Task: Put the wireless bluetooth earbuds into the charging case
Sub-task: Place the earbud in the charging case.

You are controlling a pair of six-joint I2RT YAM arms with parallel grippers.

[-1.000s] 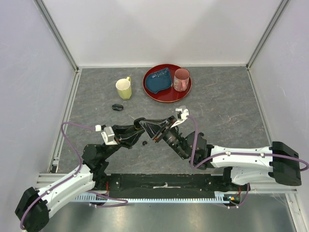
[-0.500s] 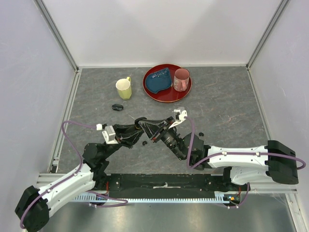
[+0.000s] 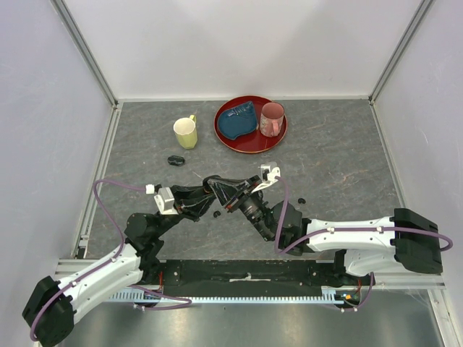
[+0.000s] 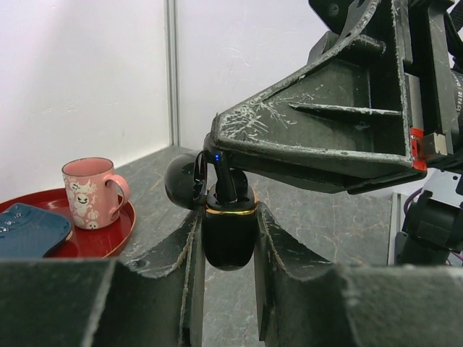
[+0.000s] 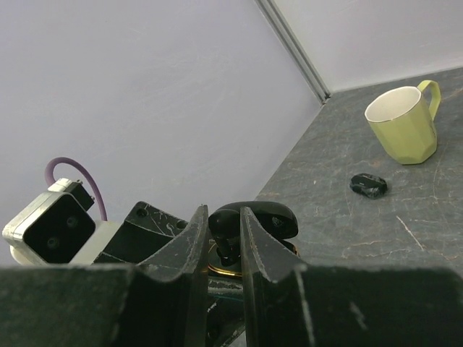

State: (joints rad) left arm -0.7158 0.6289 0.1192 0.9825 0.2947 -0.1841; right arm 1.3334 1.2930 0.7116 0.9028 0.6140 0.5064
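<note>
My left gripper (image 3: 210, 189) is shut on a black charging case (image 4: 228, 235) with a gold rim, held upright above the table with its lid (image 4: 182, 181) open. My right gripper (image 3: 231, 197) is shut on a small black earbud (image 5: 226, 230) and holds it stem down at the case's opening; the earbud also shows in the left wrist view (image 4: 226, 186). A loose earbud (image 3: 217, 214) lies on the table below the grippers. Another (image 3: 301, 200) lies to the right.
A second closed black case (image 3: 175, 160) lies near a yellow mug (image 3: 186, 132); both also show in the right wrist view, case (image 5: 368, 185) and mug (image 5: 402, 124). A red tray (image 3: 250, 142) at the back holds a blue pouch (image 3: 238, 121) and a pink mug (image 3: 272, 119).
My right arm has shifted slightly left, bringing the earbud closer onto the case. The left gripper has held the case nearly still.
</note>
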